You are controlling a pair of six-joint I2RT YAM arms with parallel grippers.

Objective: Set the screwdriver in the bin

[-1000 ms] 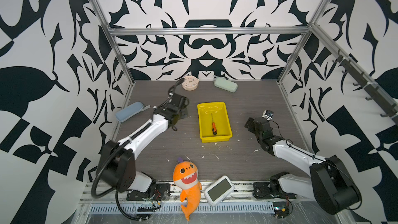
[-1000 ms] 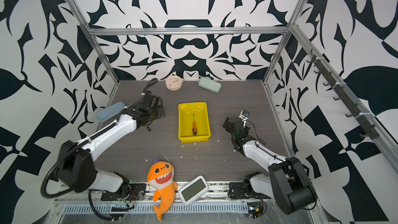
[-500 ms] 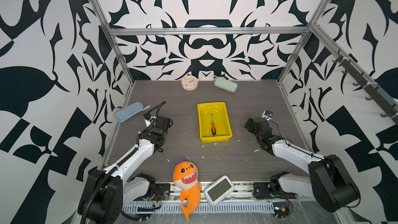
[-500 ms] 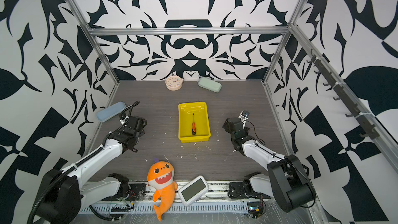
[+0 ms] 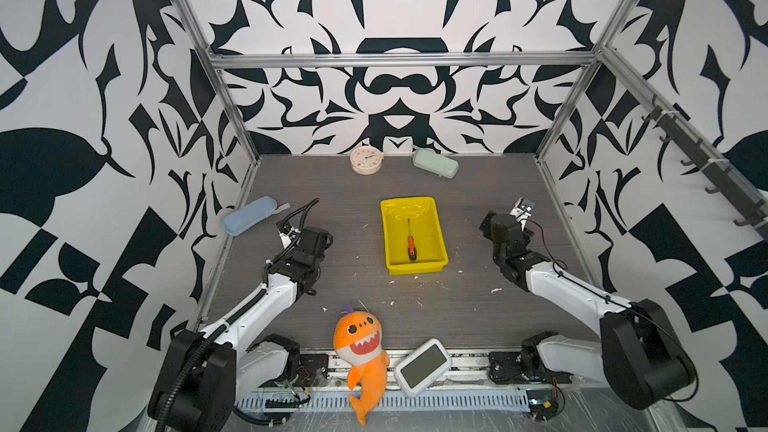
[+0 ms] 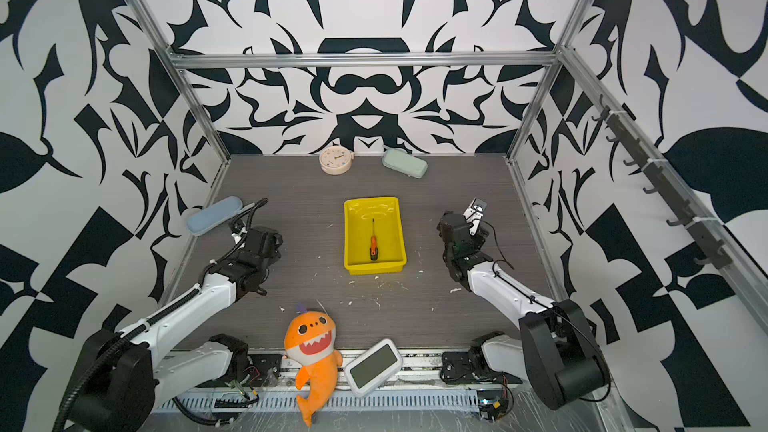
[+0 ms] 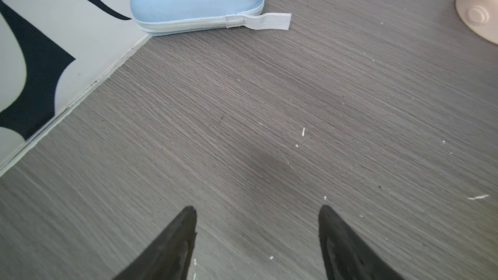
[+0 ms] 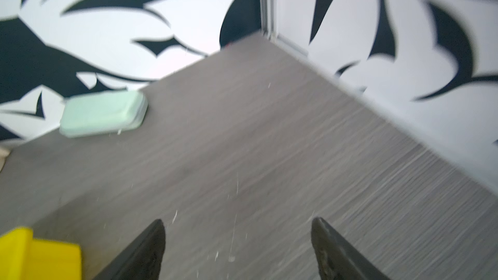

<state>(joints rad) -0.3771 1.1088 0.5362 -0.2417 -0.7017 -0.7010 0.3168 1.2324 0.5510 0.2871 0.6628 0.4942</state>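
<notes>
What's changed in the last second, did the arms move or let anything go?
The left gripper pulled back from beside the bin toward its own base, open and empty. The screwdriver stayed lying in the bin; the right gripper hardly moved.

no text we can read
we find no lettering, brand or number that we can make out; the round clock point(image 5: 366, 160) at the back wall shows only small coloured marks on its face, too small to read, and the screen of the white device point(image 5: 422, 366) is a plain dark grey.
</notes>
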